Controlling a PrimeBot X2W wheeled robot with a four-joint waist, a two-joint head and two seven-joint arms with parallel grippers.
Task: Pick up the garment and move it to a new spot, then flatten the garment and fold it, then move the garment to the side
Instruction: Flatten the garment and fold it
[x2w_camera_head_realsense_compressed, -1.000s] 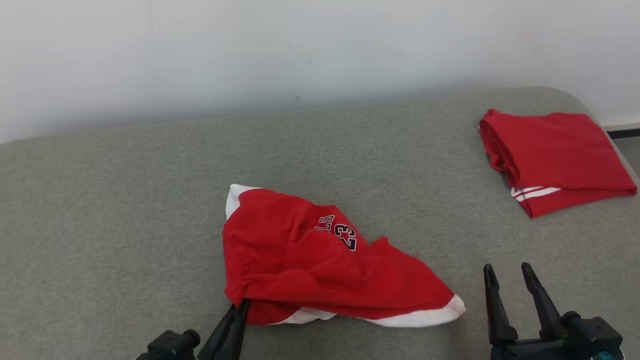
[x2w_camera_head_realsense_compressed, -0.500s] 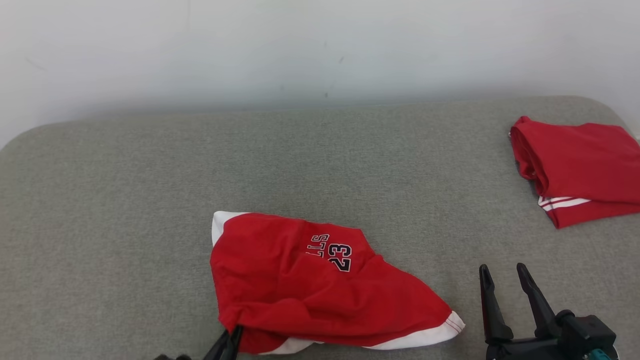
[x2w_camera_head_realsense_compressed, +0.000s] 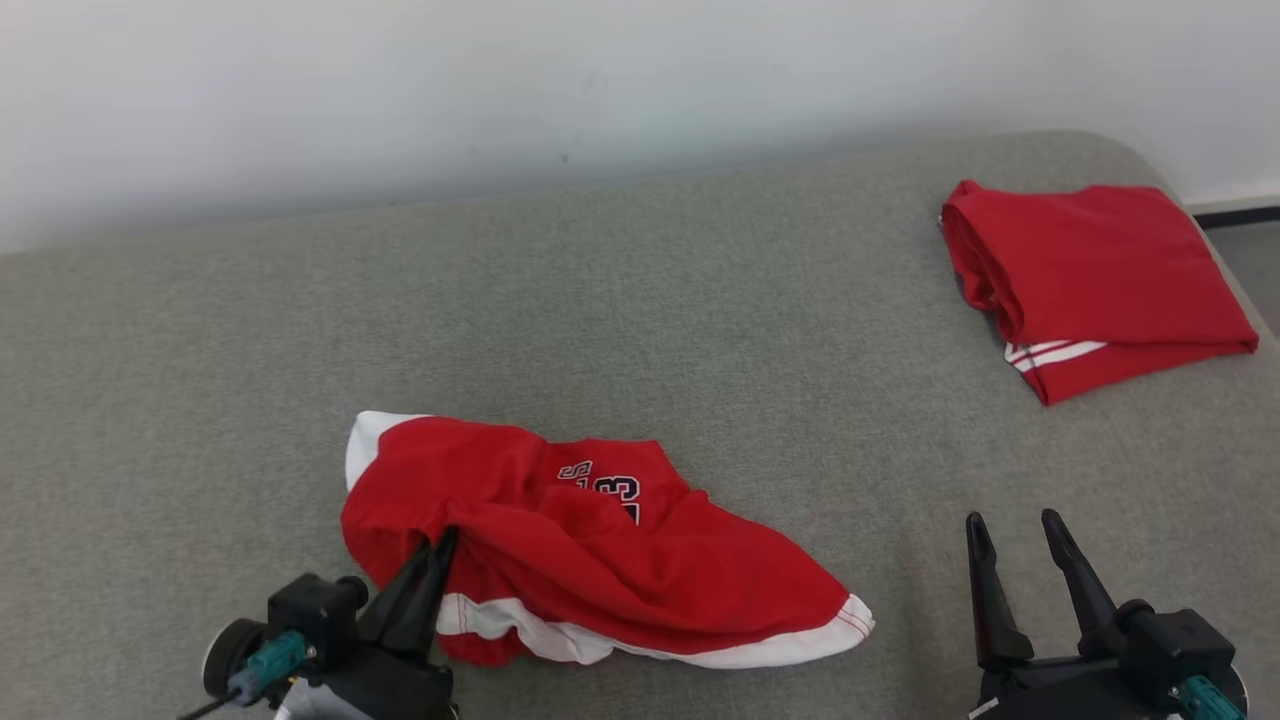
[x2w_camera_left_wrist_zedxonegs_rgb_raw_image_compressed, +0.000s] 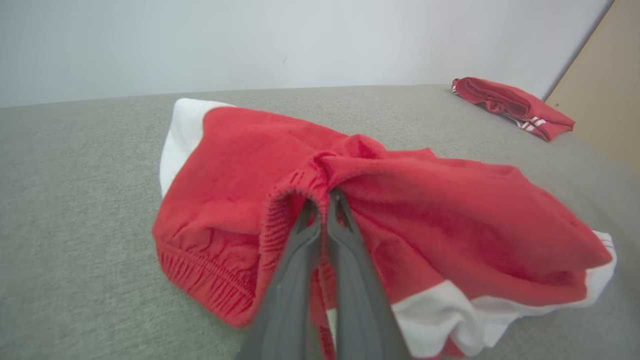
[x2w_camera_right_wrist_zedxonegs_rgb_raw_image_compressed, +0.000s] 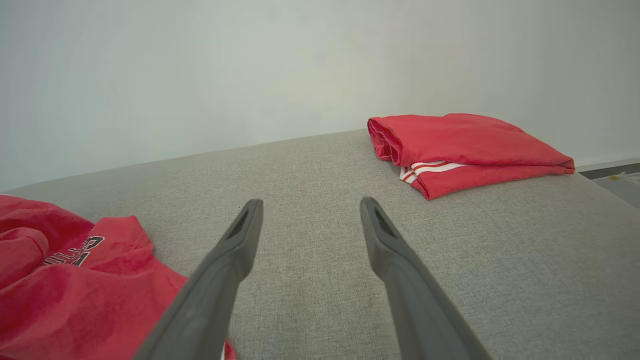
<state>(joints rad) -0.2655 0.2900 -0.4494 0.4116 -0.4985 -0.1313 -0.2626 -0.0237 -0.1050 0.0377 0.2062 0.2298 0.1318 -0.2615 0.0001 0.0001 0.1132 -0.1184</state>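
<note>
Forward, left pincer (x2w_camera_head_realsense_compressed: 449, 537) clamped on red shorts (x2w_camera_head_realsense_compressed: 620, 570), waistband edge; right pincer (x2w_camera_head_realsense_compressed: 1011, 520) wide, over grey surface (x2w_camera_head_realsense_compressed: 700, 300).

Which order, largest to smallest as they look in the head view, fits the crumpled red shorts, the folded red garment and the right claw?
1. crumpled red shorts
2. folded red garment, farther off, so true size unsure
3. right claw, near, cut by the frame edge

Bare grey bench (x2w_camera_head_realsense_compressed: 700, 300) lies open between the crumpled red garment (x2w_camera_head_realsense_compressed: 600, 560) near the front and the folded red garment (x2w_camera_head_realsense_compressed: 1090, 270) at the far right corner; a wall (x2w_camera_head_realsense_compressed: 500, 80) closes the back edge
</note>
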